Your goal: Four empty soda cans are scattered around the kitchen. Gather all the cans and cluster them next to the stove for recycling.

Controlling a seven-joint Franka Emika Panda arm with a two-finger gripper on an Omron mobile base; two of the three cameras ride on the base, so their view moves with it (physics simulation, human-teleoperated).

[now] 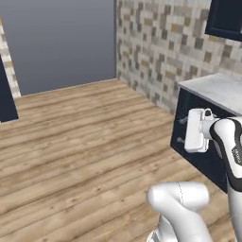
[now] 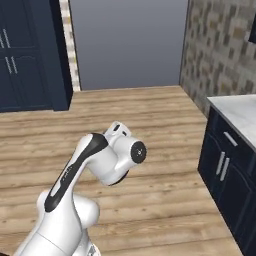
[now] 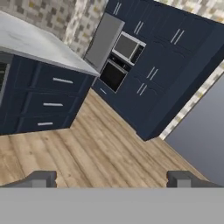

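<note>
The soda cans and the stove are out of view. My gripper (image 1: 181, 130) hangs in the air over the wood floor, just left of a navy base cabinet (image 1: 189, 101), with its white hand turned away from that cabinet. In the hand view the gripper (image 3: 111, 179) stands open: its two dark fingertips (image 3: 41, 178) are far apart with only floor between them. That view looks across the kitchen at navy drawers (image 3: 52, 105) under a white marble counter (image 3: 35, 41).
A marble counter (image 1: 217, 90) on navy cabinets (image 2: 230, 165) runs along my right, below the mosaic tile wall (image 1: 160, 47). Tall navy cabinets (image 3: 175, 65) with a built-in wall oven (image 3: 124, 48) stand across the room. Wood plank floor (image 1: 85, 142) lies wide ahead.
</note>
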